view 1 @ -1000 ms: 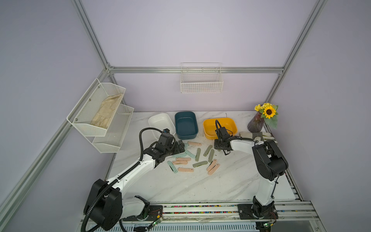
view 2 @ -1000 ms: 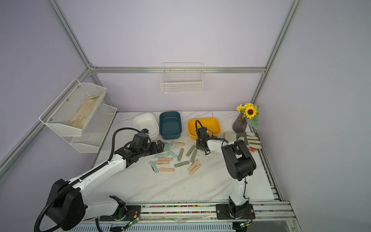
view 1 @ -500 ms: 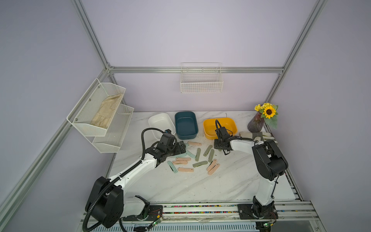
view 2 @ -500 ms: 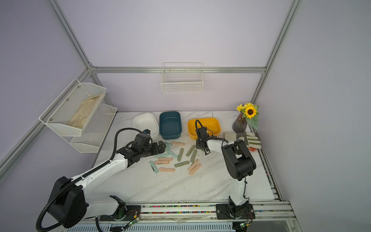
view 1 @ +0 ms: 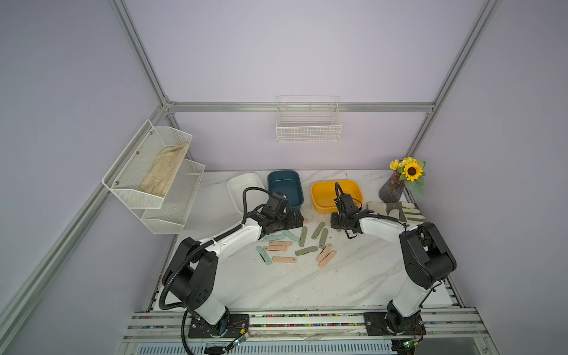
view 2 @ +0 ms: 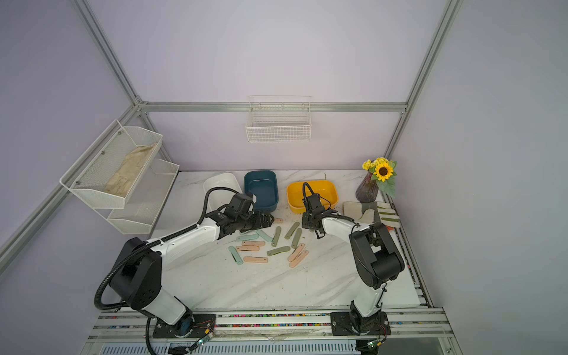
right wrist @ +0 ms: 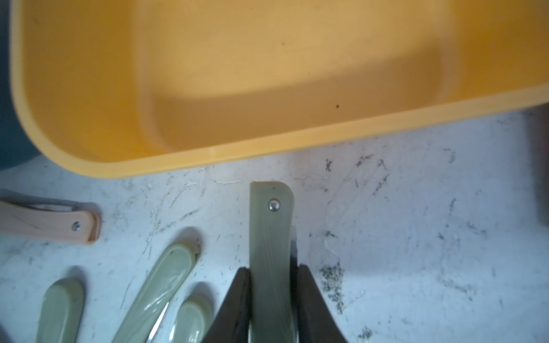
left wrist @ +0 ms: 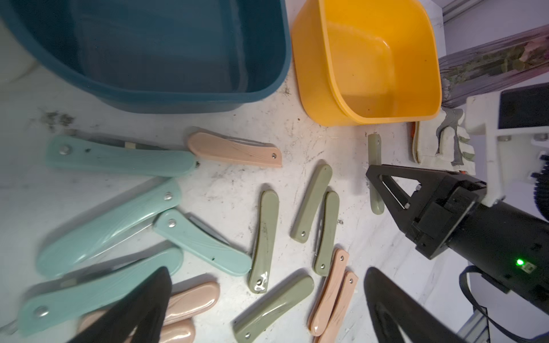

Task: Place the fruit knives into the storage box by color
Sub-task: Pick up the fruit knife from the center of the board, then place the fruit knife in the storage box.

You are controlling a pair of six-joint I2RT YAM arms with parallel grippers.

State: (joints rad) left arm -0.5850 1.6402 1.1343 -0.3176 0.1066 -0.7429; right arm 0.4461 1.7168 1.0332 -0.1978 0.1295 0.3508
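Several fruit knives lie scattered mid-table: mint green (view 1: 273,237), peach pink (view 1: 284,259) and olive (view 1: 302,236). Behind them stand three storage boxes: white (view 1: 242,184), dark teal (view 1: 284,184) and yellow (view 1: 316,196). My right gripper (right wrist: 271,268) is shut on an olive knife (right wrist: 269,231), low on the marble just in front of the yellow box (right wrist: 267,148); both top views show it there (view 1: 337,226) (view 2: 308,224). My left gripper (left wrist: 266,271) hangs open over the knives near the teal box (left wrist: 148,44), holding nothing (view 1: 296,220).
A striped work glove (view 1: 396,210) and a vase with a sunflower (view 1: 393,187) sit at the back right. A two-tier wire shelf (view 1: 153,172) hangs at the left and a wire basket (view 1: 309,123) on the back wall.
The right gripper's jaws have closed on the olive knife. The left arm has shifted to the right over the knives, still open.
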